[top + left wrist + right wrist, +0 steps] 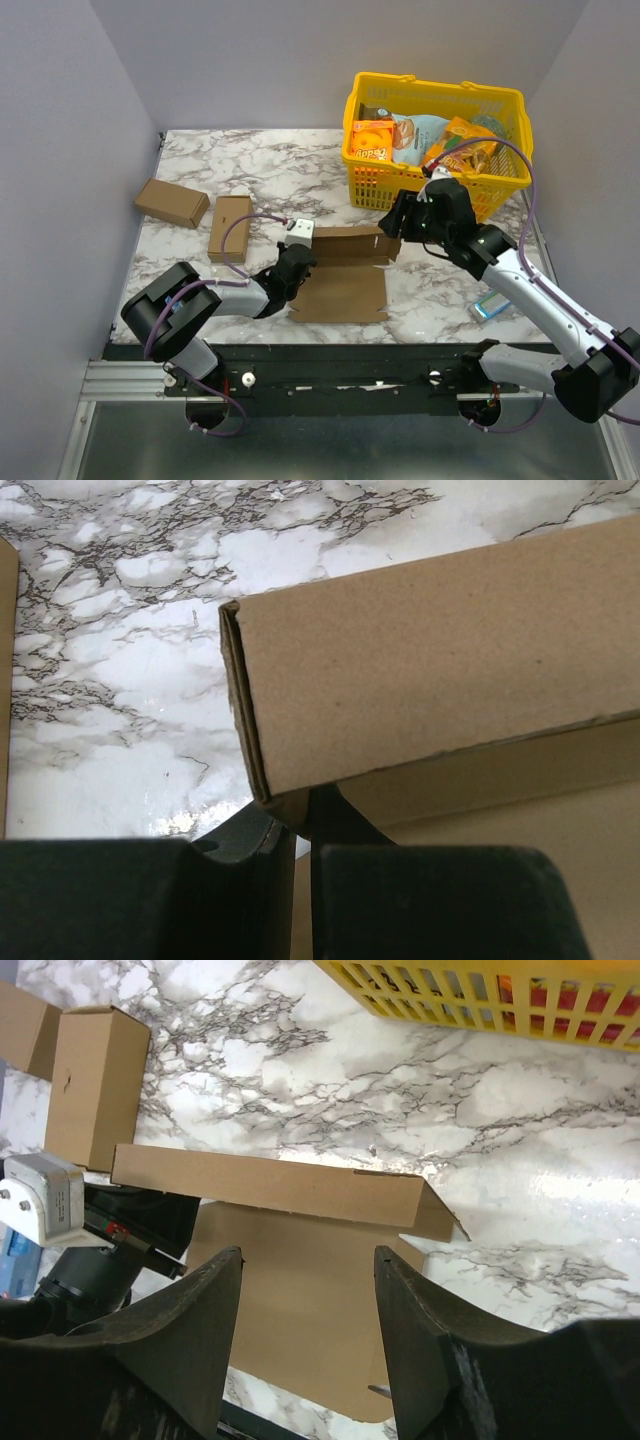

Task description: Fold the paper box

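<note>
The paper box (345, 290) lies half unfolded at the near middle of the table, with its back panel (350, 243) raised upright. My left gripper (298, 262) is at the box's left end; in the left wrist view it (298, 825) is shut on the lower corner of the raised panel (430, 650). My right gripper (400, 222) hovers above the box's right end, open and empty. In the right wrist view its fingers (215, 1300) straddle the flat base panel (300, 1290) from above, apart from it.
Two smaller closed cardboard boxes (172, 202) (229, 227) lie at the left. A yellow basket (440, 92) of groceries stands at the back right, just behind the right gripper. A small blue and white item (492, 306) lies near the front right edge.
</note>
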`<action>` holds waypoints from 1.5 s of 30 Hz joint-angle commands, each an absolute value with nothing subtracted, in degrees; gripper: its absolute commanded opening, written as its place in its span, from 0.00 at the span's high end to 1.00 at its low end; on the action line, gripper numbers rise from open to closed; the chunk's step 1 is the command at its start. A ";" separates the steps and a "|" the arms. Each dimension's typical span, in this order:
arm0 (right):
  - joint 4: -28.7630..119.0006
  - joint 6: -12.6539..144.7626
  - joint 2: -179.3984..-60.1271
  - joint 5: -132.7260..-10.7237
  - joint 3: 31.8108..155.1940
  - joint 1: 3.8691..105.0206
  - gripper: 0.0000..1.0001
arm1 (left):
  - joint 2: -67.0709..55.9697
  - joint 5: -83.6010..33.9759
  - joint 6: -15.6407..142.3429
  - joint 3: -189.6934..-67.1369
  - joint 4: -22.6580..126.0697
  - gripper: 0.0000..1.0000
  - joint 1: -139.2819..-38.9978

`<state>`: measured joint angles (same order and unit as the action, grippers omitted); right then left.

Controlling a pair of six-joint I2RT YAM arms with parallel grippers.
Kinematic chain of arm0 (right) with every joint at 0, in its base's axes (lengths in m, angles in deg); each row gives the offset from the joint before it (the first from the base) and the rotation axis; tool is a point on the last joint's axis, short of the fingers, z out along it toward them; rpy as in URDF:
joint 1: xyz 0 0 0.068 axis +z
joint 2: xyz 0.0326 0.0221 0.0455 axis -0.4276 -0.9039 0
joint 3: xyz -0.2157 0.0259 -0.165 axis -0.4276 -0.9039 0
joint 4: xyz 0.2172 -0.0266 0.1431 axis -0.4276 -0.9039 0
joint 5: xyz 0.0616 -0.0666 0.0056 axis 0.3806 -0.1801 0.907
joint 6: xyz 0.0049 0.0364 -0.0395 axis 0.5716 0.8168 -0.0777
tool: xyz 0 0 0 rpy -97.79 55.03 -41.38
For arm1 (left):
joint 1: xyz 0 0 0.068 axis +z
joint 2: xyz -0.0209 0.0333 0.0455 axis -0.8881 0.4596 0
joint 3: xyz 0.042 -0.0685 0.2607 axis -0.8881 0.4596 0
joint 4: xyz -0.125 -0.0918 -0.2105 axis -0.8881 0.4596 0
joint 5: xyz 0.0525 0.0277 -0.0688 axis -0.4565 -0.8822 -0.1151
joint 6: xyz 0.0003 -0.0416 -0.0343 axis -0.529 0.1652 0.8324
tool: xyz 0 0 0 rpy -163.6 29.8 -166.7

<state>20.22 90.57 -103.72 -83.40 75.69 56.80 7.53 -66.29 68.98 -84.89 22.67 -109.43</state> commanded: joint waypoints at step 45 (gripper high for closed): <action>23.30 95.27 -120.16 -79.64 77.55 57.84 0.33 | 7.55 -73.41 66.80 -83.67 24.19 1.00 -112.47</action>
